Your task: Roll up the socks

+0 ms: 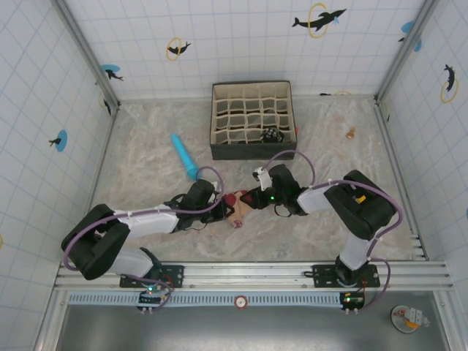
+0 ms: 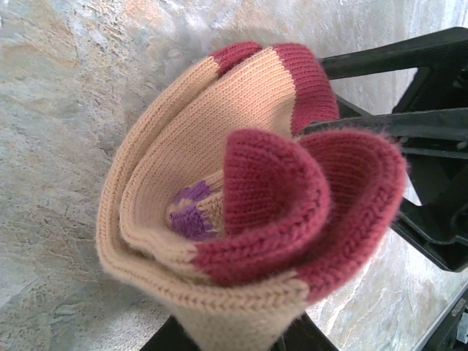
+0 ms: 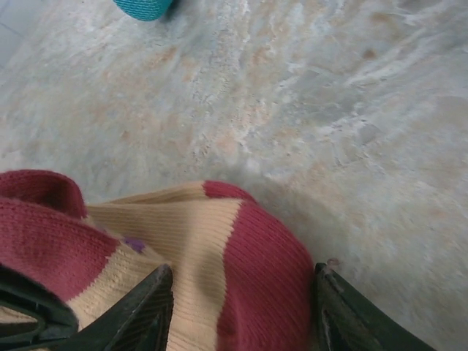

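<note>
A peach sock (image 1: 235, 208) with maroon toe and cuff is rolled into a bundle near the table's middle, between both grippers. From the left, my left gripper (image 1: 219, 205) is shut on the roll's base. In the left wrist view the coiled sock (image 2: 219, 183) rises out of that gripper (image 2: 234, 338), hiding its fingertips. My right gripper (image 1: 246, 199) comes in from the right. In its own view its jaws are either side of the maroon and peach cuff (image 3: 219, 248), the right gripper (image 3: 245, 303) closing on it. Its black fingers (image 2: 395, 124) also show in the left wrist view.
A dark divided organizer box (image 1: 252, 151) stands at the back centre, with a black-and-white bundle (image 1: 272, 134) in one cell. A blue cylinder (image 1: 183, 156) lies left of the box, its end also in the right wrist view (image 3: 144, 7). A small brown object (image 1: 351, 134) sits far right.
</note>
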You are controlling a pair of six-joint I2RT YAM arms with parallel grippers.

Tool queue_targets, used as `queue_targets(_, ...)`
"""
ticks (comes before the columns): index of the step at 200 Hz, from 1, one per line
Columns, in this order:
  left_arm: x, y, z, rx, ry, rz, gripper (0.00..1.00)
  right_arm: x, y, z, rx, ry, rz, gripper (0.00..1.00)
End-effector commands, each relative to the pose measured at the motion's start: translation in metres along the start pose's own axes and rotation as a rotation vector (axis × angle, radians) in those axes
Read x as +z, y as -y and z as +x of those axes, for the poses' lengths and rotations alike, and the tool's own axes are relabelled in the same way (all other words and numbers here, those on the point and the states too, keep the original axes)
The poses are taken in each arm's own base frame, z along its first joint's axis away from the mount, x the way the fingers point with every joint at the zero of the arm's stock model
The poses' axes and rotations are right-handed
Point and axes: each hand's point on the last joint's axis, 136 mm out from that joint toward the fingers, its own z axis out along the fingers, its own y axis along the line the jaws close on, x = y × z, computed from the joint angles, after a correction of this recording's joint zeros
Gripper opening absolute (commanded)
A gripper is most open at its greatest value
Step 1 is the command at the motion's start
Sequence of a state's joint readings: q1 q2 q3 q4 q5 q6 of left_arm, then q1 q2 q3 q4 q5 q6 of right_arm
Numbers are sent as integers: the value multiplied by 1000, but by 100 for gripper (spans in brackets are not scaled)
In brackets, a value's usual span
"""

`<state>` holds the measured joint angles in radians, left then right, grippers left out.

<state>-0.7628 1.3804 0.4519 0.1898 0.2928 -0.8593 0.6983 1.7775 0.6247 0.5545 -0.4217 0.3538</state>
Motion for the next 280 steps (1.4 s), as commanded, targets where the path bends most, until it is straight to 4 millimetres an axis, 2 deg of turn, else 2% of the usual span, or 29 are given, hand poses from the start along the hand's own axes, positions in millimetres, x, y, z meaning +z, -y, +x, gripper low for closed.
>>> queue_targets(1,-2,2,3,39,-6,29,0,10,-1,-2,5,-2,-42,49)
queue_targets(11,-3,2,2,43,-2,29,0,13,3,3,13,-11,-33,45)
queue_targets(23,-4,1,2,43,5,26,0,14,9,8,30,-18,-7,32)
queue_targets(41,-7,-1,0,39,23,19,0,14,17,12,44,-30,31,0)
queue_targets(69,-14,-7,-9,10,93,-15,0,3,31,19,68,-49,130,0)
queue_targets(118,-29,1,-31,-12,224,5,0,-28,43,25,112,-119,280,0)
queue_targets(141,-21,-3,-30,-15,209,-9,0,-35,46,23,108,-125,318,0)
queue_targets(173,-5,-9,-24,-33,164,-14,0,-42,61,15,90,-100,393,0)
queue_targets(202,4,-11,-24,-79,160,0,0,-39,74,10,72,-96,428,0)
queue_targets(222,9,-15,-24,-127,162,-4,0,-34,70,2,29,-65,397,0)
queue_targets(230,11,-16,-24,-152,163,-4,0,-33,68,-4,8,-43,383,6)
queue_targets(256,16,-19,-21,-224,154,-13,0,-30,63,-14,-45,-10,355,16)
queue_targets(267,18,-16,-20,-230,152,-13,0,-30,60,-17,-64,4,340,28)
queue_targets(280,20,-15,-20,-239,152,-25,0,-34,55,-21,-78,32,325,37)
